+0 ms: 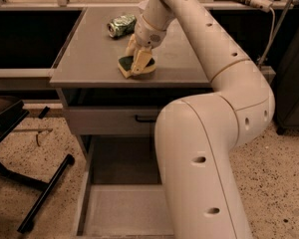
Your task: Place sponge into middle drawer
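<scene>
The sponge [125, 65], yellow with a dark green face, lies on the grey cabinet top [89, 59] near its front edge. My gripper [137, 58] reaches down from above and sits right on the sponge's right half, mostly closed and still closing, with one tan finger [142, 61] over the sponge. The sponge rests on the surface. The middle drawer [124, 210] is pulled out low at the bottom of the view, a shallow grey tray with a bare floor, partly hidden by my arm.
A crushed green can [121, 25] lies at the back of the cabinet top. A grey drawer front with a black handle [144, 119] sits under the top. Black chair legs [37, 183] stand on the speckled floor at left. My large arm fills the right.
</scene>
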Action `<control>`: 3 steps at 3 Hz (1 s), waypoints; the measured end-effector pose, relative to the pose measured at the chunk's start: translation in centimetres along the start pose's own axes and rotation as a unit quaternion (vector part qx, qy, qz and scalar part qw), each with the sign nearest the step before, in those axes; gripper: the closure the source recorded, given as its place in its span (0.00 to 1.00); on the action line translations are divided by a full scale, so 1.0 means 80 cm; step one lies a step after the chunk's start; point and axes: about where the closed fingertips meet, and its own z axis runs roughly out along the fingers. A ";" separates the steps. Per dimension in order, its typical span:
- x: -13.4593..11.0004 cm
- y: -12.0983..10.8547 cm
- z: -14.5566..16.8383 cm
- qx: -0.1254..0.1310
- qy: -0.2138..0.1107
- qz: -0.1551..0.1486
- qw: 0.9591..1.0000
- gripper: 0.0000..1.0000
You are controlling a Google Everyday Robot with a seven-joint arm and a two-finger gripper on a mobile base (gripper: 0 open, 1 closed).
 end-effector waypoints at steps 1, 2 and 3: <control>-0.001 0.001 -0.010 0.013 -0.007 0.001 1.000 0.96; -0.012 0.030 -0.055 0.038 -0.024 -0.034 0.998 1.00; -0.047 0.080 -0.124 0.081 -0.034 -0.073 0.993 1.00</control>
